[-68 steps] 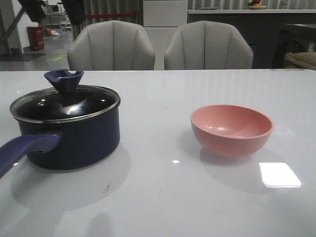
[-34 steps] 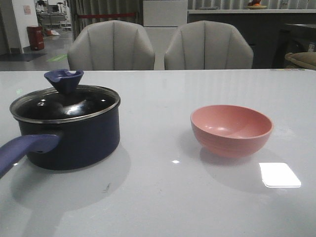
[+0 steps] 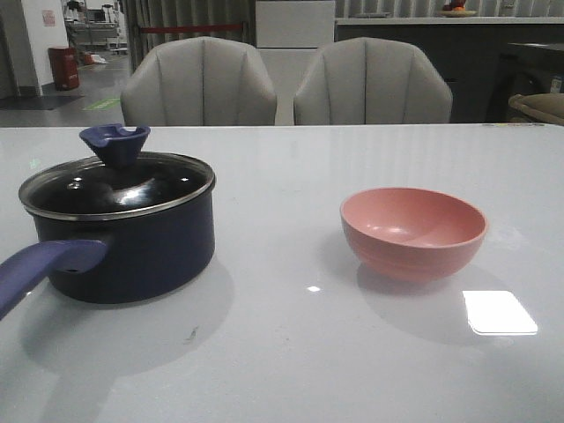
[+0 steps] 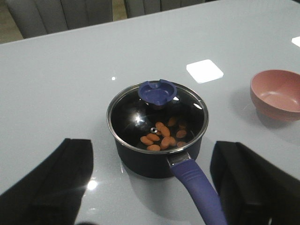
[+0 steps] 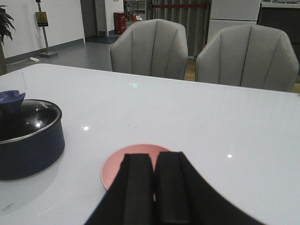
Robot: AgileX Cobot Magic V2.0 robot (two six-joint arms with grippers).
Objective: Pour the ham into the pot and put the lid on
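The dark navy pot (image 3: 132, 256) stands on the left of the white table, its purple-blue handle (image 3: 44, 264) pointing toward me. The glass lid (image 3: 115, 189) with the blue knob (image 3: 115, 144) sits on the pot. In the left wrist view several orange-pink ham pieces (image 4: 161, 136) show through the lid (image 4: 136, 110) inside the pot (image 4: 145, 164). My left gripper (image 4: 151, 143) is open and empty, above and apart from the pot. My right gripper (image 5: 153, 157) is shut and empty, above the near side of the pink bowl (image 5: 117, 164). Neither gripper shows in the front view.
The empty pink bowl (image 3: 412, 231) stands on the right of the table, well apart from the pot. Two grey chairs (image 3: 198, 84) (image 3: 372, 84) stand behind the table's far edge. A bright light patch (image 3: 499, 312) lies on the table near the bowl.
A dark shape at the top left of the front view two seconds ago has gone out of view. The pot, lid and bowl have not moved.
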